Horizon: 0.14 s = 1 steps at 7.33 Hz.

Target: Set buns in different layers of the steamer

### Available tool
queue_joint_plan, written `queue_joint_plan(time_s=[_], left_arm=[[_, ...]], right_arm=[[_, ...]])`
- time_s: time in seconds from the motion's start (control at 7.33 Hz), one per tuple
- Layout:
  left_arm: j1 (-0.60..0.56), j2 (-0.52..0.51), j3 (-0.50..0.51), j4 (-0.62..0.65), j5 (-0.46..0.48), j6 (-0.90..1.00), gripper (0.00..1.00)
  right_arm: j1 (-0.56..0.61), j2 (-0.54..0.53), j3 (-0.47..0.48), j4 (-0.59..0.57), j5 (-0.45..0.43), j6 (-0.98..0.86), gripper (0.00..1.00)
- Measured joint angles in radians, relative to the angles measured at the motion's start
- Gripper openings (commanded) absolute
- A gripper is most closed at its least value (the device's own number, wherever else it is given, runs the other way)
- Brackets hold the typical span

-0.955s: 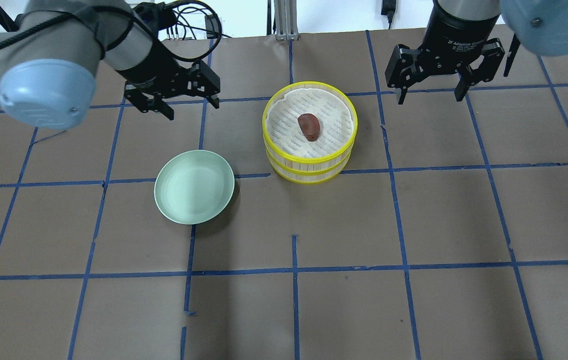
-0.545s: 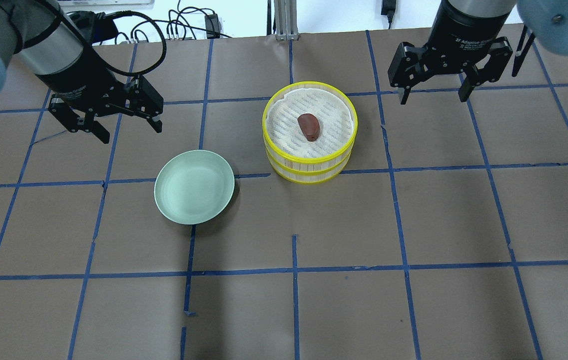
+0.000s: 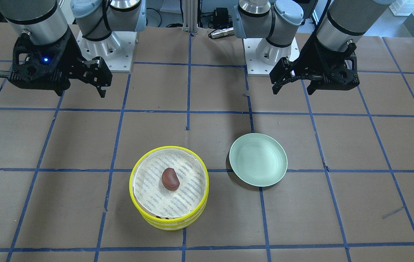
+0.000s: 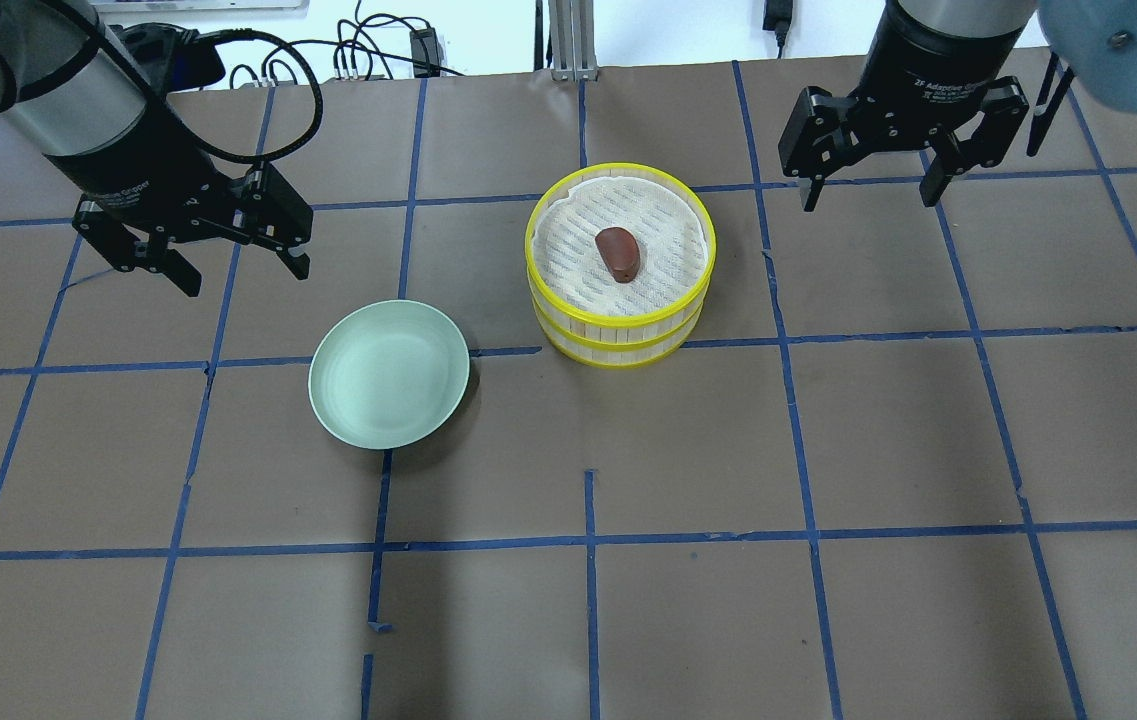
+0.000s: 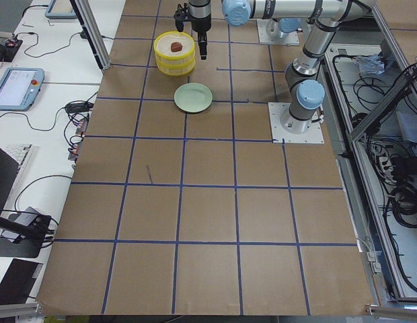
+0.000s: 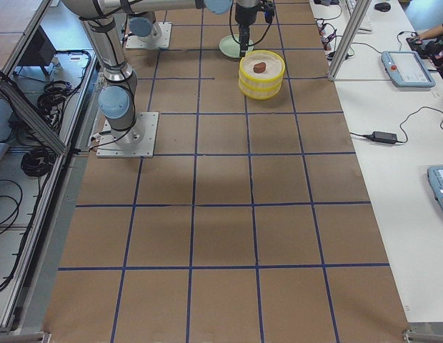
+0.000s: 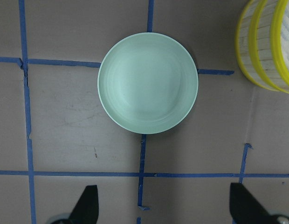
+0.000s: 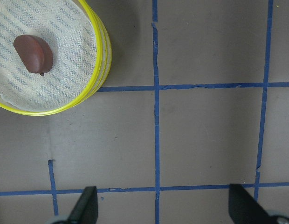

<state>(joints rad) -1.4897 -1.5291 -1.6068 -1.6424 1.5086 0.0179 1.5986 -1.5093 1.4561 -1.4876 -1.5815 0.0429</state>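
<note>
My overhead camera looks forward and down from behind the robot; the front one faces it, steeply down. Two end cameras look along the table (image 5: 195, 222) from afar. Both wrist cameras look straight down, close, and share the yellow-rimmed steamer stack (image 7: 262, 46).

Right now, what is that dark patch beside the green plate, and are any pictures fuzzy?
Overhead exterior: that patch is the soft shadow of the plate, along its lower right edge; the pale blue arm joint in the top right corner looks fuzzy. Exterior front-facing: the shadow hugs the plate's lower left edge. Left wrist-mounted: soft sheen on the plate, no hard glare.
</note>
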Motion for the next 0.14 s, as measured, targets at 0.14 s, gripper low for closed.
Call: queue_joint_plan(time_s=[0.14], left_arm=[[-0.001, 0.004, -0.003, 0.0, 0.007, 0.0, 1.0]], right_arm=[[0.0, 0.0, 0.001, 0.001, 0.0, 0.0, 1.0]])
